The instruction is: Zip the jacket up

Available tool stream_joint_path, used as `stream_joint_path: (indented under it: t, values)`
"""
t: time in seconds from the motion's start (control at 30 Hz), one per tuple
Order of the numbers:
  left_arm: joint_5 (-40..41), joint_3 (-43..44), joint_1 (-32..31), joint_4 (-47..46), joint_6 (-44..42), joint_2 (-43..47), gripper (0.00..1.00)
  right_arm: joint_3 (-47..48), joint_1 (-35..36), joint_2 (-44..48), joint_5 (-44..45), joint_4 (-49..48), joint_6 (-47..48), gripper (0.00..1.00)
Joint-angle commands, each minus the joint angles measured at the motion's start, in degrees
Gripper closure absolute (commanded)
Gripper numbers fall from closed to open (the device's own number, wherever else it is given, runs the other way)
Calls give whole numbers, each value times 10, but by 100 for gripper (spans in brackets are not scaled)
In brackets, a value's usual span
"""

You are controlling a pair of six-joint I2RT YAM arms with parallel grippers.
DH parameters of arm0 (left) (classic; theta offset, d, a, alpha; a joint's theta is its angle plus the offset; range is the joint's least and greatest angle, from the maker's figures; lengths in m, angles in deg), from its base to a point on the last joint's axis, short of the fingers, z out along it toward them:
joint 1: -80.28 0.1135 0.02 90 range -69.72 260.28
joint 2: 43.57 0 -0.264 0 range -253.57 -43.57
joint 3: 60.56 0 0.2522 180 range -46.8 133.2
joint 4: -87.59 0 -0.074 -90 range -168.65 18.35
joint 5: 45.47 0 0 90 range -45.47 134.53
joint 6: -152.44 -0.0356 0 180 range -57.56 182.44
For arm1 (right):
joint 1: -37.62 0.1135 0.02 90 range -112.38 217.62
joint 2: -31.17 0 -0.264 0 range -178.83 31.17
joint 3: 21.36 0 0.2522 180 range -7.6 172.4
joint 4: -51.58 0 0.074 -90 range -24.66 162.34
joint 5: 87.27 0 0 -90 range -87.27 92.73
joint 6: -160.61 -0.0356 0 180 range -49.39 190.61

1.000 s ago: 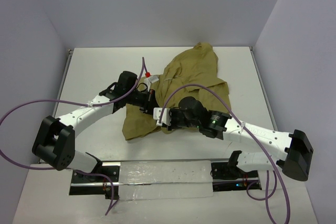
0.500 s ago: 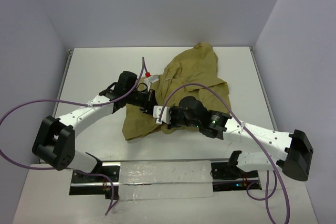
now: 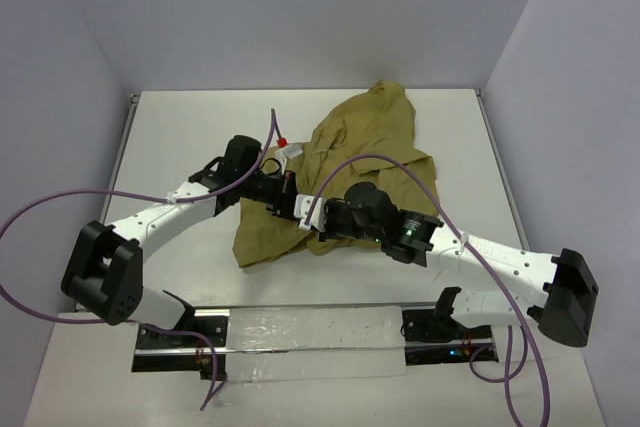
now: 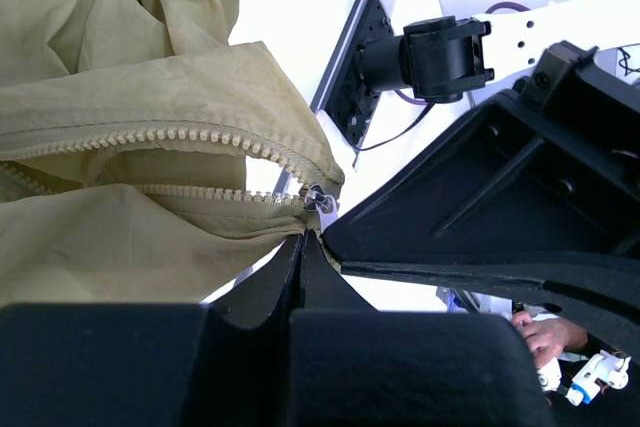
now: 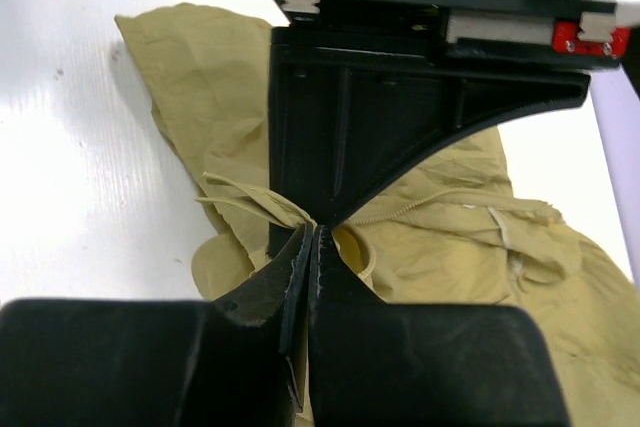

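Observation:
The olive-tan jacket (image 3: 375, 152) lies crumpled on the white table, right of centre. Both grippers meet at its near left edge. My left gripper (image 3: 286, 196) is shut, pinching the jacket's edge (image 4: 250, 222) just below the metal zipper slider (image 4: 322, 199). Two rows of zipper teeth (image 4: 170, 135) spread apart to the left of the slider. My right gripper (image 3: 306, 215) is shut on a fold of the jacket (image 5: 260, 202), its tips (image 5: 313, 232) right against the left gripper (image 5: 350, 137). The right gripper's black fingers (image 4: 480, 217) fill the right of the left wrist view.
A small red-capped object (image 3: 283, 140) and a white tag (image 3: 292, 150) sit on the left arm. Purple cables arch over both arms. Walls close the table on three sides, with a metal rail (image 3: 124, 147) on the left. A clear plate (image 3: 310, 332) lies between the bases.
My right gripper has moved slightly up and closed on the cloth. The left arm has stayed put.

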Motion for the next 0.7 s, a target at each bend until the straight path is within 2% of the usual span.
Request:
stream_joint_path:
  t: [0.0,0.67]
  values:
    - [-28,9,-1,-8,-15,10,100,-9,-24,5,-16,-51,-41,100]
    - [-38,-22,2,-52,2,46,100,-34,-123,-35,-100,-118,-204,100]
